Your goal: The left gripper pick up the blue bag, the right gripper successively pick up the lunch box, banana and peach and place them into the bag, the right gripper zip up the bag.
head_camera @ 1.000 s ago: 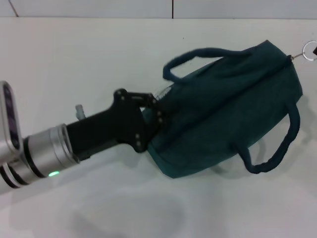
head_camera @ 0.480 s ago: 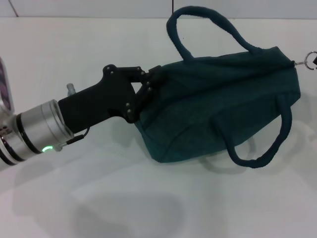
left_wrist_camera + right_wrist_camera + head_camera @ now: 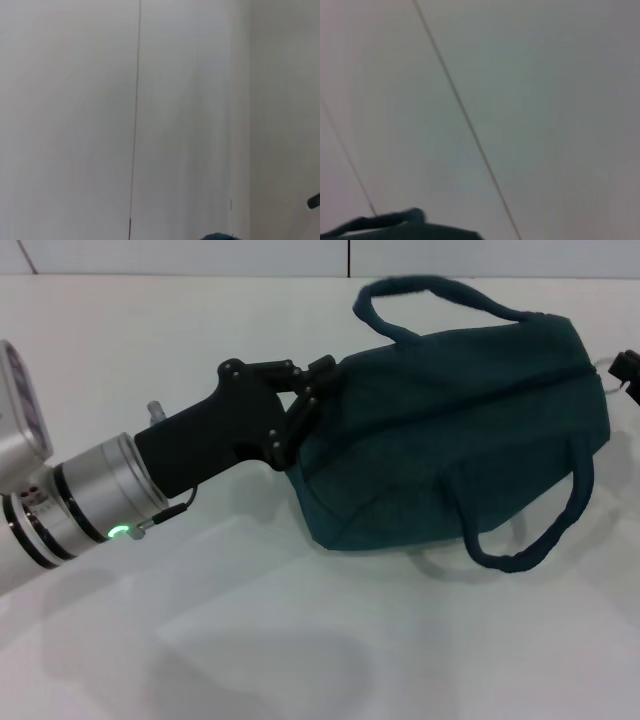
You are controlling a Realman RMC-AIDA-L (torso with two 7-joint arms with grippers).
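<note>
The black left gripper (image 3: 305,405) pinches one end of the big dark blue fabric bag (image 3: 450,430), which is zipped closed above the white counter (image 3: 250,640).

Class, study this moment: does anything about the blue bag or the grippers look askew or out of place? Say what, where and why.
The blue bag hangs tilted, pinched at one end by the left gripper, so it slopes instead of sitting level. One handle arches above it while the other handle droops below. A dark tip of the right gripper shows at its far end.
</note>
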